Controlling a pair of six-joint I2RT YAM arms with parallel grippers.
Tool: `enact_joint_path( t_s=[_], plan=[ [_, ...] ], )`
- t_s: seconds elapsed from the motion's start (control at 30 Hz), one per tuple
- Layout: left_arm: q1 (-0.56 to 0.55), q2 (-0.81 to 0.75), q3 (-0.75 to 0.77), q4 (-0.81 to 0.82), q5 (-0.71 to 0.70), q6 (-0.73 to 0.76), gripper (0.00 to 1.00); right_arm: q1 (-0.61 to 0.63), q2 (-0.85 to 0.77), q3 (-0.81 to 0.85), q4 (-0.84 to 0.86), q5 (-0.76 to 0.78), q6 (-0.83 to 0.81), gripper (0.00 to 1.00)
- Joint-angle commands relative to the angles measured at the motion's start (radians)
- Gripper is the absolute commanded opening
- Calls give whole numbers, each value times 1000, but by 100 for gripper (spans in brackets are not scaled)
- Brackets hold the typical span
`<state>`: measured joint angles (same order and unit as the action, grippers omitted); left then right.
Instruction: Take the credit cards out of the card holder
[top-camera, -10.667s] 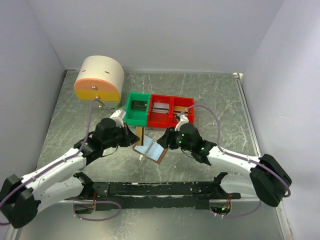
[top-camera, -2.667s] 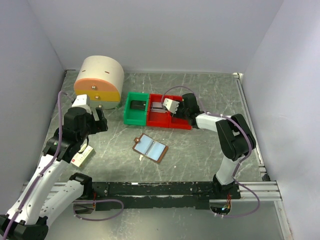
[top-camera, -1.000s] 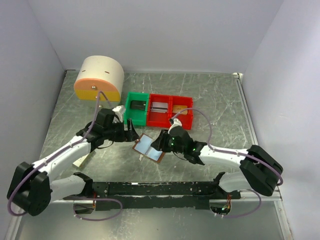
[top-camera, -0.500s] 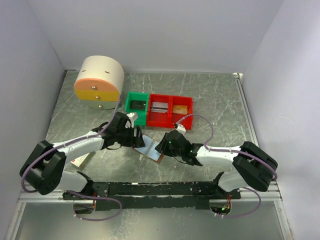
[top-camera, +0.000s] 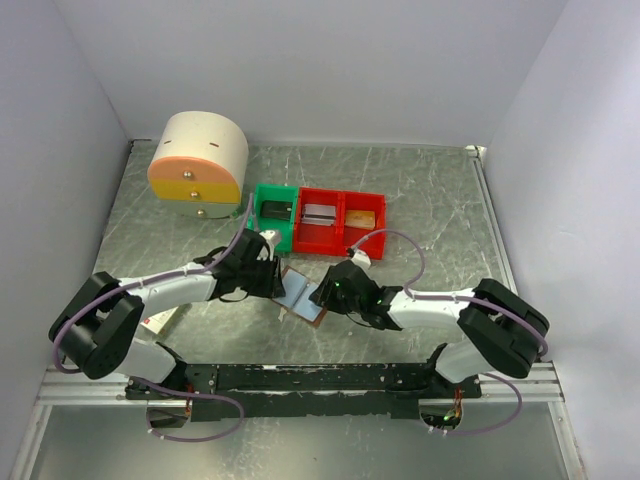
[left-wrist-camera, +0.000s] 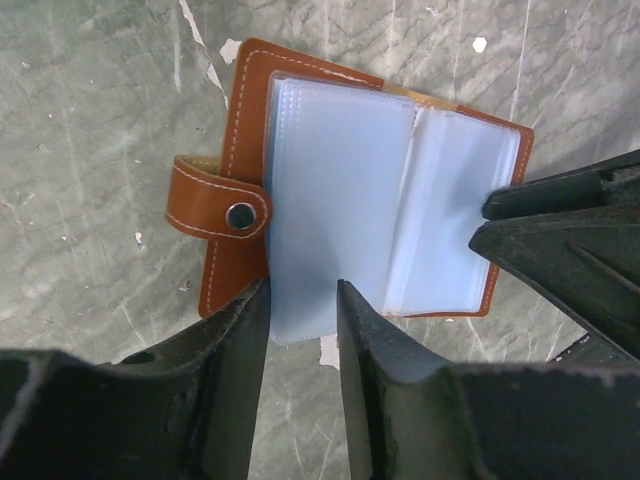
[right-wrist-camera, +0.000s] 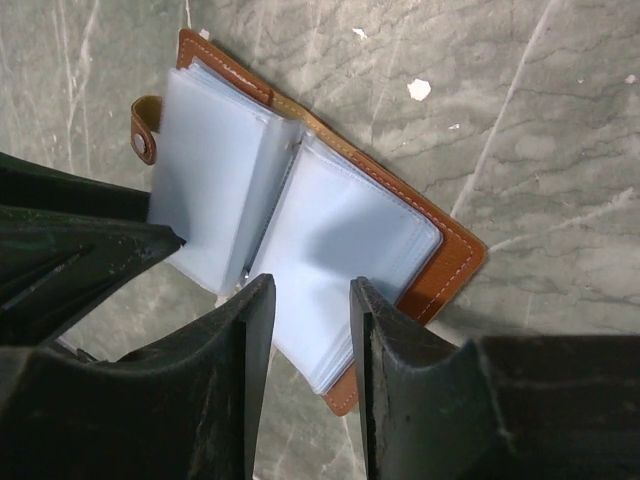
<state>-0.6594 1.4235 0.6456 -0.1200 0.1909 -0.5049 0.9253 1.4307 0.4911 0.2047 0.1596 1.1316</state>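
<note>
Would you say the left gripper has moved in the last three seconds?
Yes: the left gripper swung right, from below the drawer unit to the card holder by the green bin.

We see the card holder lying open and flat on the table, brown stitched leather underneath, pale-blue plastic sleeves facing up, its snap tab sticking out from one edge.

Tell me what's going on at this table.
Two robot arms are working on a brown card holder that lies open on the table, its pale-blue sleeves facing up. The left gripper is at the half with the snap tab, and the right gripper is at the other half. Each has its jaws apart and its fingertips down at the sleeves' edge. No card shows clear of the sleeves.
</note>
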Motion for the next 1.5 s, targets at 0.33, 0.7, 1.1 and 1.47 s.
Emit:
enact_joint_path(
  t_s=[0.33, 0.7, 1.1, 1.47],
  plan=[
    [-24, -69, -81, 81, 27, -79, 30, 5, -123, -2, -201, 20, -36, 41],
    [-29, -86, -84, 84, 41, -89, 35, 4, -143, -43, -194, 36, -20, 38],
    [-31, -36, -91, 139, 112, -86, 37, 3, -22, -128, 64, -28, 49, 32],
    [-39, -43, -84, 97, 82, -86, 24, 2, 8, -67, 148, -110, -18, 27]
  ],
)
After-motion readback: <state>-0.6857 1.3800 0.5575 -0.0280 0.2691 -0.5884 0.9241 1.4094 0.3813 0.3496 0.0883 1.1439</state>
